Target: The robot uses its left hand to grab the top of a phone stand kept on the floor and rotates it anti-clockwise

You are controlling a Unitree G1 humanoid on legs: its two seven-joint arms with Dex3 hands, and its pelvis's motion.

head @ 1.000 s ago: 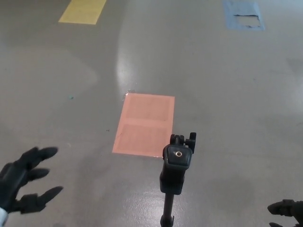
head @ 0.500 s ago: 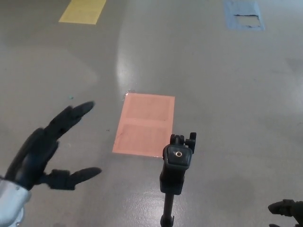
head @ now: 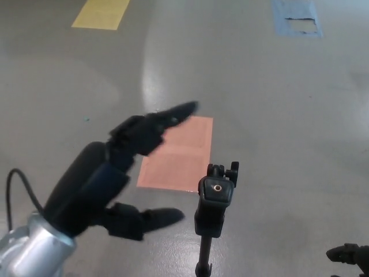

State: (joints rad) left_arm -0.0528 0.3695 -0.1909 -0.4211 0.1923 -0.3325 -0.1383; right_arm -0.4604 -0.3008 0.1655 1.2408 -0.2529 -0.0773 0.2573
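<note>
A black phone stand (head: 214, 202) rises from the floor at the bottom centre, its top block showing a brass screw hole and a small clamp knob behind it. My left hand (head: 112, 173) is raised to the left of the stand's top, open, with its fingers stretched toward the upper right and its thumb pointing at the stand's head. A small gap separates the thumb from the stand. Only the fingertips of my right hand (head: 347, 255) show at the bottom right corner.
A salmon-pink rectangle (head: 179, 156) is taped on the grey floor just behind the stand. A yellow patch (head: 101, 12) lies at the far left and a blue patch (head: 296, 17) at the far right.
My left hand has risen from the lower left and swung right toward the stand's top, fingers staying spread. The stand and my right hand have not moved.
</note>
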